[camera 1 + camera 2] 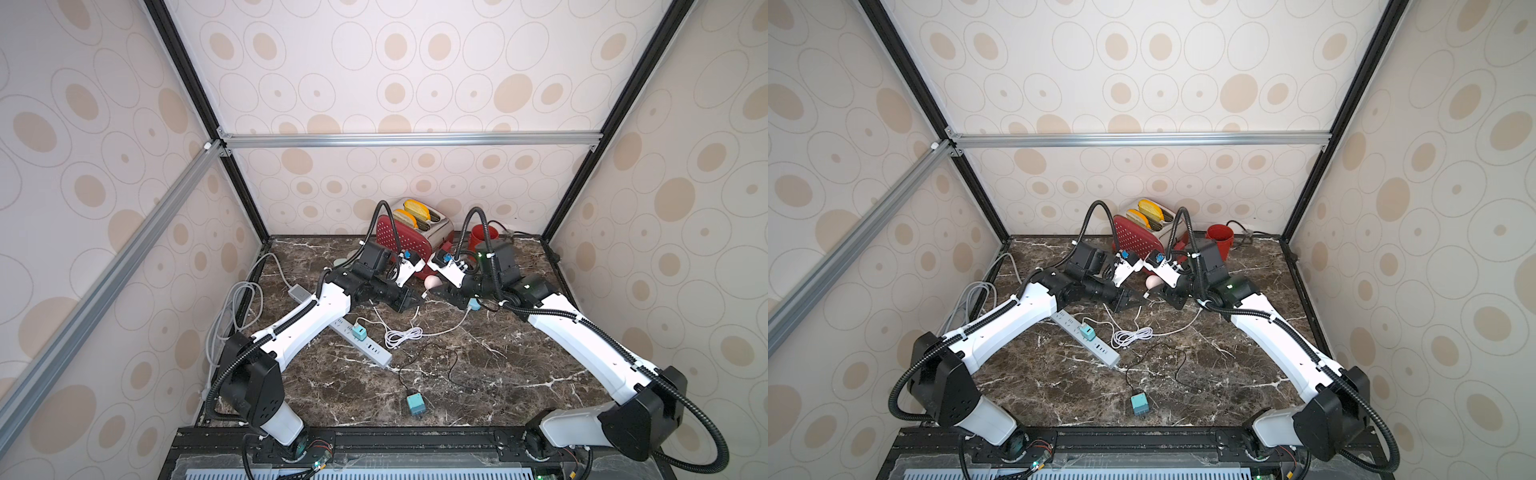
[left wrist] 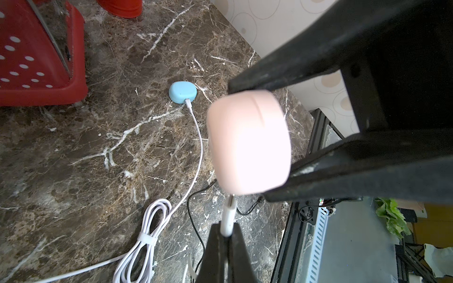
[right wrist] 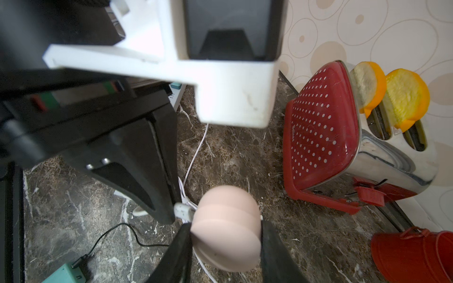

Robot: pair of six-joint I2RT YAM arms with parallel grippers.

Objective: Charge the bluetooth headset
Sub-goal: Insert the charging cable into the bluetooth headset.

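Observation:
The bluetooth headset's pale pink case hangs above the marble table, and my right gripper is shut on it, one finger on each side. My left gripper is shut on the white plug of the charging cable. The plug's metal tip meets the edge of the pink case; I cannot tell whether it sits in the port. In both top views the two grippers meet in front of the toaster, with the pink case between them. The white cable runs back in a tied coil.
A red and chrome toaster with bread and a red cup stand at the back. A blue case lies on the table with a white cable plugged in. A power strip carries a teal charger; another teal charger lies loose.

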